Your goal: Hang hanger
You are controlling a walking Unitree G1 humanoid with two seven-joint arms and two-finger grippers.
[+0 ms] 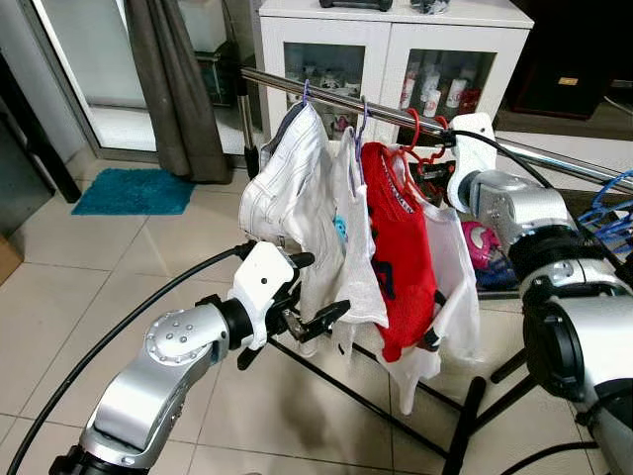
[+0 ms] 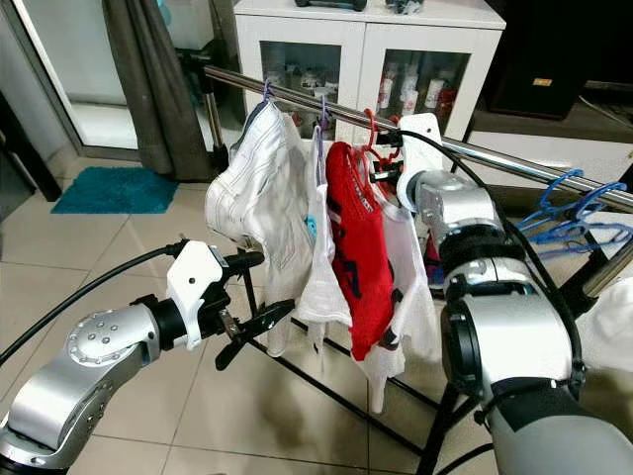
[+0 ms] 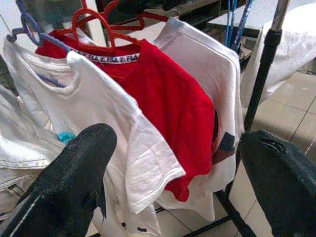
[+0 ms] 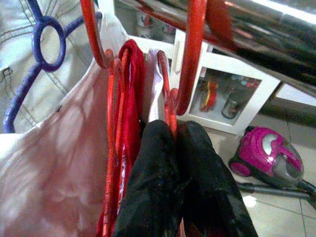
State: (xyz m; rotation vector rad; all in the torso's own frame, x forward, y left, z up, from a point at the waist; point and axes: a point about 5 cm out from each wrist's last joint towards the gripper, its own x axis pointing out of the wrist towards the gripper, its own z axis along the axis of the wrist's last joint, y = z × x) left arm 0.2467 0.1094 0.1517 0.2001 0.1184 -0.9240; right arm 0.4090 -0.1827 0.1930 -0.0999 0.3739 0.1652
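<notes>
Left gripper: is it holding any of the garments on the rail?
No. The left gripper has its jaws open in the air beside the white T-shirt, with nothing between them.

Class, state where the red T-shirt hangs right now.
The red T-shirt hangs from the metal rail, between two white shirts, right of the pale jeans; the right pincer grips a red hanger there.

Shirts hang side by side on the rail — cabinet behind, mat far left.
</notes>
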